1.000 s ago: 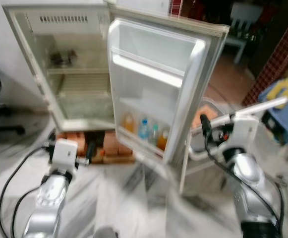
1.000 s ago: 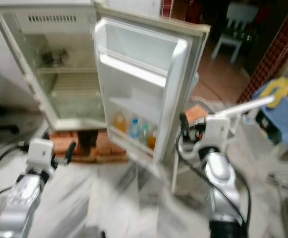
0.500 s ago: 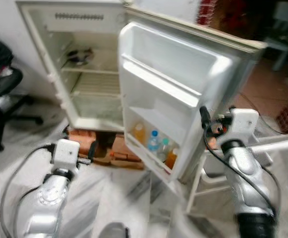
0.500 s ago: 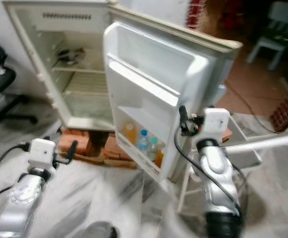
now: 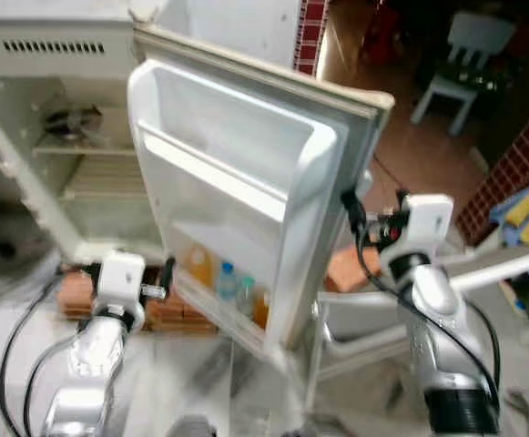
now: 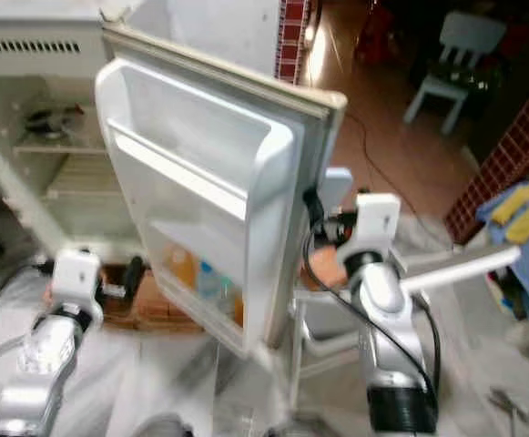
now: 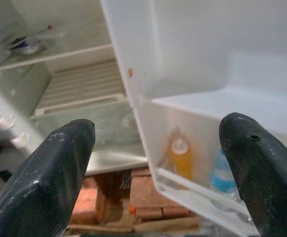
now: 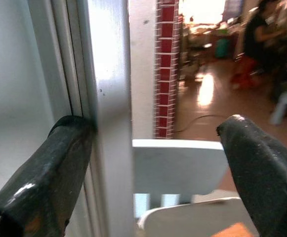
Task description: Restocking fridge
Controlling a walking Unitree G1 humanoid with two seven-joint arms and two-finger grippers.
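1. No label or writing can be read on anything.
2. The right gripper [image 8: 148,163] has its fingers spread apart, one finger [image 8: 49,168] touching the fridge door [image 5: 237,173] at its free edge, which stands between the two.
3. The left gripper [image 7: 153,163] is spread wide, empty, short of the fridge [image 5: 27,100]; an orange bottle [image 7: 180,158] and a clear bottle [image 7: 224,173] stand in the door shelf beyond its fingertips.

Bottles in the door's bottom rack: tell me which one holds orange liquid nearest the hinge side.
The orange bottle with a pale cap, at the rack's hinge end; the neighbouring bottle is clear blue.
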